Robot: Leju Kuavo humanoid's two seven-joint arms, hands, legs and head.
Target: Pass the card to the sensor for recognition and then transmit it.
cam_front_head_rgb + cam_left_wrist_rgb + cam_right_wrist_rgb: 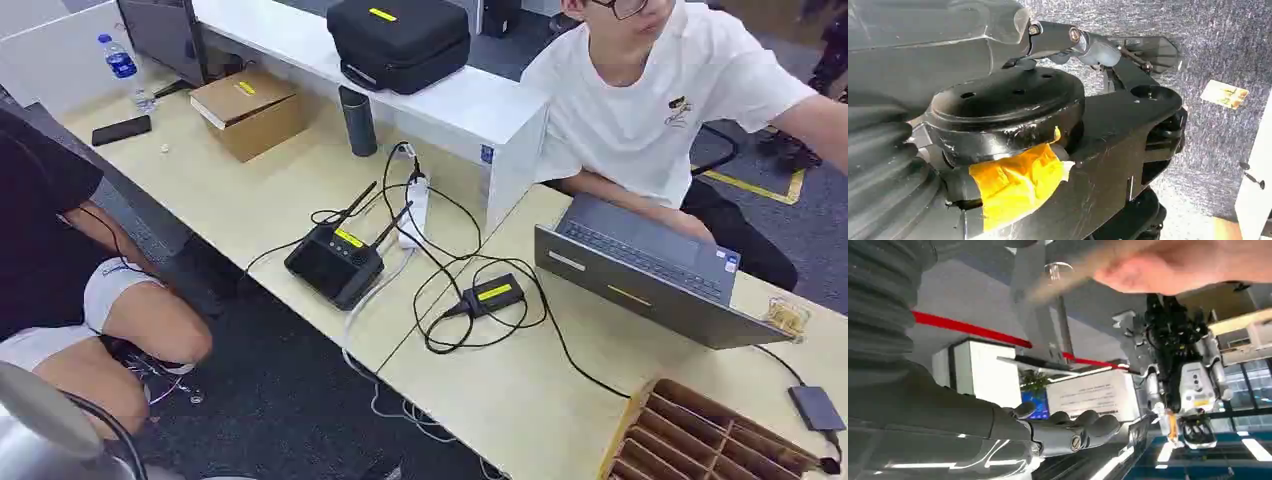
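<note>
My right hand (pixel 1068 432) is raised, its fingers (pixel 1098 424) stretched over a dark flat card (pixel 1138 432) seen edge-on at their tips. A person's blurred hand (pixel 1173 265) hovers above it without touching. On the table, the small black sensor (pixel 495 295) with a yellow label lies among looped cables. The person in a white T-shirt (pixel 650 100) sits behind the table, one arm reaching off to the right. My left hand (pixel 1083 42) hangs beside my body over the floor, fingers straight and holding nothing.
A black antenna device (pixel 335 262), a power strip (pixel 413 210) and an open laptop (pixel 650 280) sit on the table (pixel 520 400). A wooden slotted rack (pixel 710 440) fills its near right corner. Another person (pixel 60 260) sits at left. A yellowish card-like piece (pixel 1224 94) lies on the carpet.
</note>
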